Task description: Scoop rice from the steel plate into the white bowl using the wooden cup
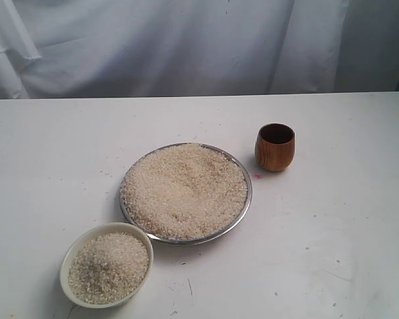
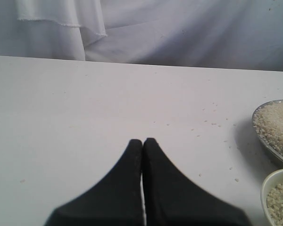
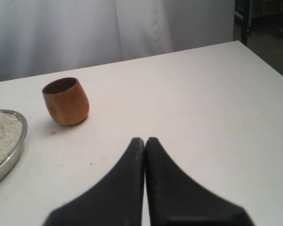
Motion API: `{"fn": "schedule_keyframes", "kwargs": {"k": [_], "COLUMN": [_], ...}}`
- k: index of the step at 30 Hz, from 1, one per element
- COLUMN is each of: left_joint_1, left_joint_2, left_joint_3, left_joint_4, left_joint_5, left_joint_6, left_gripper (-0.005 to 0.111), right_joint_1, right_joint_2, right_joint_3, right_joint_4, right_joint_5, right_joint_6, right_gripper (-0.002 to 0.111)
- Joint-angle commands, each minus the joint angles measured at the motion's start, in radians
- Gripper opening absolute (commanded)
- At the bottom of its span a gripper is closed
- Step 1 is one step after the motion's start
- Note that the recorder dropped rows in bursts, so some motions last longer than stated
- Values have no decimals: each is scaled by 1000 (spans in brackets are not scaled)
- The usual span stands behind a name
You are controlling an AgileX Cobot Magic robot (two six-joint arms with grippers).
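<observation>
1. Jaws of the right tool meet with no gap and hold nothing, above the white tabletop.
2. Jaws of the left tool are likewise pressed together and empty.
3. The wooden cup stands upright ahead of the right tool, untouched, near the steel plate.
4. Rice fills the plate in a low heap.
5. The white bowl, also holding rice, sits at the plate's front-left edge; whether they touch is unclear.
</observation>
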Motion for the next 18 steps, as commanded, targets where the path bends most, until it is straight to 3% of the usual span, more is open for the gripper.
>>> {"fn": "schedule_keyframes", "kwargs": {"k": [1, 18], "left_joint_1": [-3, -3], "left_joint_2": [-4, -4], "left_joint_3": [5, 5], "left_joint_4": [1, 1], "left_joint_5": [-14, -14], "left_joint_6": [0, 0], "left_gripper": [0, 0], "right_joint_1": [3, 12], "right_joint_2": [-6, -6], "right_joint_3": [3, 3], "right_joint_4": [-37, -42], "right_joint_5": [22, 18], "right_joint_6": [-8, -21], "right_gripper": [0, 0]}}
